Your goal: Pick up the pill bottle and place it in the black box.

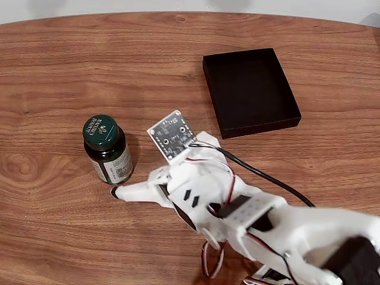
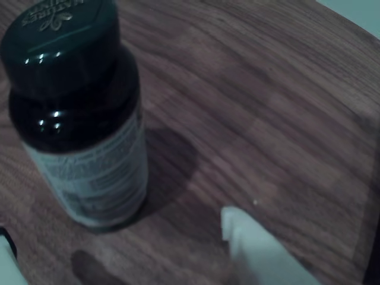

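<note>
The pill bottle, dark green with a lettered cap and a white label, stands upright on the wooden table at the left of the fixed view. In the wrist view the pill bottle looms large at the left. My gripper sits just below and right of it, open, with one long white fingertip close to the bottle's base. Nothing is between the fingers. The wrist view shows my gripper with one white finger at the bottom right. The black box lies empty at the upper right.
The wooden table stretches bare to the left and behind the bottle. My white arm with red and black cables fills the lower right corner. The table's far edge runs along the top.
</note>
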Motion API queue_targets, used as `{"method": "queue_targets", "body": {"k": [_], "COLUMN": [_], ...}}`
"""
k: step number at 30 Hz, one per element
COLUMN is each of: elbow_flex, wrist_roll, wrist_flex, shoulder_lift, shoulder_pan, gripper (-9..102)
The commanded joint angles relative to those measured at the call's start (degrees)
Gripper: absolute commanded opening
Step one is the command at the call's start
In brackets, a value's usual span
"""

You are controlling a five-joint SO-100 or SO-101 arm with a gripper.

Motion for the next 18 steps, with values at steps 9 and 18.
{"method": "queue_targets", "body": {"k": [9, 18], "elbow_flex": [-16.9, -25.0], "wrist_roll": [-1.6, -3.0], "wrist_flex": [-15.6, -20.7], "shoulder_lift": [-22.2, -33.5], "shoulder_pan": [-1.1, -3.6], "gripper": [42, 40]}}
